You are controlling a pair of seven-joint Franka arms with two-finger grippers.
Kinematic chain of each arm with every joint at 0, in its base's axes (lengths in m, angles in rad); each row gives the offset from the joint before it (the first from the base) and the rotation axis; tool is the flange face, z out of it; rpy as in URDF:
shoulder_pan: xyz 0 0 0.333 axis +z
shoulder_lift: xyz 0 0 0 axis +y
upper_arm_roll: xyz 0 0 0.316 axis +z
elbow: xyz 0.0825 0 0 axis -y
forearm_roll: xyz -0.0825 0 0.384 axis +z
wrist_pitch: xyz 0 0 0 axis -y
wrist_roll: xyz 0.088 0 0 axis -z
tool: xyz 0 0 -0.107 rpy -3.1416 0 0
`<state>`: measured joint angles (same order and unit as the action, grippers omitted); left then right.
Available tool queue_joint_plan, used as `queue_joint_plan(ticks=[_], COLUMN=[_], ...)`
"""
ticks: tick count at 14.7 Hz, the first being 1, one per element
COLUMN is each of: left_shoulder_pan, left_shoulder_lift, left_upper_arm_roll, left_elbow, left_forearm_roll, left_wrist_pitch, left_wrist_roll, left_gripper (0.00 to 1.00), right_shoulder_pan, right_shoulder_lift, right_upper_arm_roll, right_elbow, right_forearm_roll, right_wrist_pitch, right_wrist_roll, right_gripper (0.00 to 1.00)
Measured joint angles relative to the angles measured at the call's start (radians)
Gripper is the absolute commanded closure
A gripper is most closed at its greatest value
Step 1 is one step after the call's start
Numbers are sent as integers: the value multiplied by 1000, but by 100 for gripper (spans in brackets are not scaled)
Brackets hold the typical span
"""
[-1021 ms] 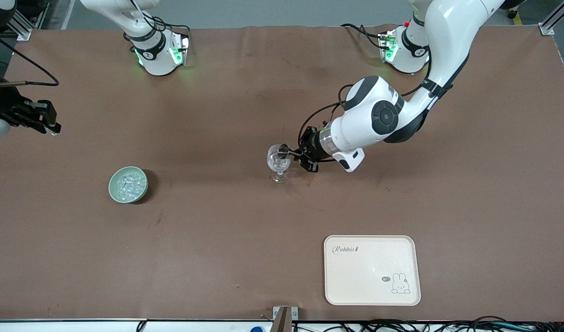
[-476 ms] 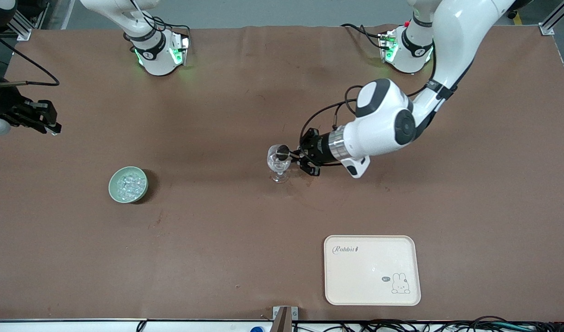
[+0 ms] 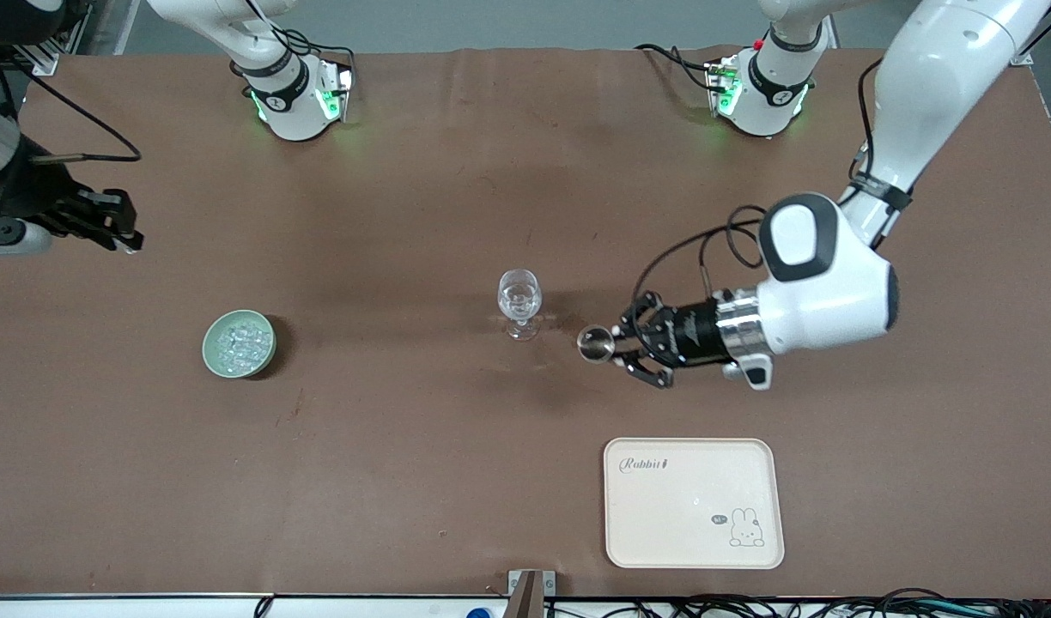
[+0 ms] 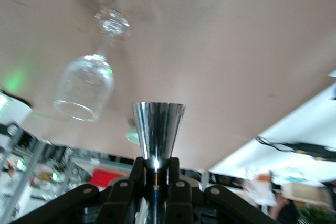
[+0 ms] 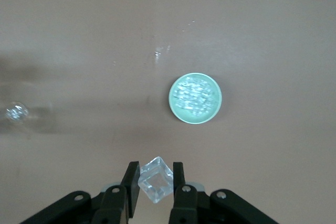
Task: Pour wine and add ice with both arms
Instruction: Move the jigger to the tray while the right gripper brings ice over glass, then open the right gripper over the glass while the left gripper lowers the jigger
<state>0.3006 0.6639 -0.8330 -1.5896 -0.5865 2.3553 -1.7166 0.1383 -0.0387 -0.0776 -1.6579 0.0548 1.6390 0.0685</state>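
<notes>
Brown worktop (image 3: 405, 481): glass (image 3: 519, 302) mid-table, tray (image 3: 693, 502) near the camera edge, bowl (image 3: 239, 343) of ice (image 3: 240, 342) toward the right arm's end. Left gripper (image 3: 616, 350) grips a steel jigger (image 3: 594, 343), shown flared in the left wrist view (image 4: 156, 129). Right gripper (image 5: 153, 182) pinches one cube (image 5: 154, 180) over bare worktop.

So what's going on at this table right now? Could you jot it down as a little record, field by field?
left claw: shut on a small metal cup, above the table between the glass and the tray
right claw: shut on an ice cube, at the right arm's end of the table
wine glass: upright, mid-table
green bowl: holds the ice
tray: nearest the front camera
</notes>
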Motion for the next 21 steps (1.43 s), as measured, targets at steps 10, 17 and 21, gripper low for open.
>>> queue_joint_plan(ticks=[10,17,21], left_shoulder_pan=[126,159,167], left_shoulder_lift=[265,387,428], left_upper_arm_roll=[36,69,71], left_elbow=[220,256,258], left_forearm_roll=[-41,-79,-190], left_wrist_pitch=[45,97,97], left_wrist_roll=[225,419,518], left_gripper=[100,100,100], right_shoulder_pan=[369,631,697], right_shoulder_lift=[166,416,511], right_upper_arm_roll=[4,4,2], right_elbow=[56,167,178], right_forearm_roll=[9,5,1], right_wrist_pitch=[123,299,395], right_wrist_roll=[471,786,850], right_gripper=[96,97,97])
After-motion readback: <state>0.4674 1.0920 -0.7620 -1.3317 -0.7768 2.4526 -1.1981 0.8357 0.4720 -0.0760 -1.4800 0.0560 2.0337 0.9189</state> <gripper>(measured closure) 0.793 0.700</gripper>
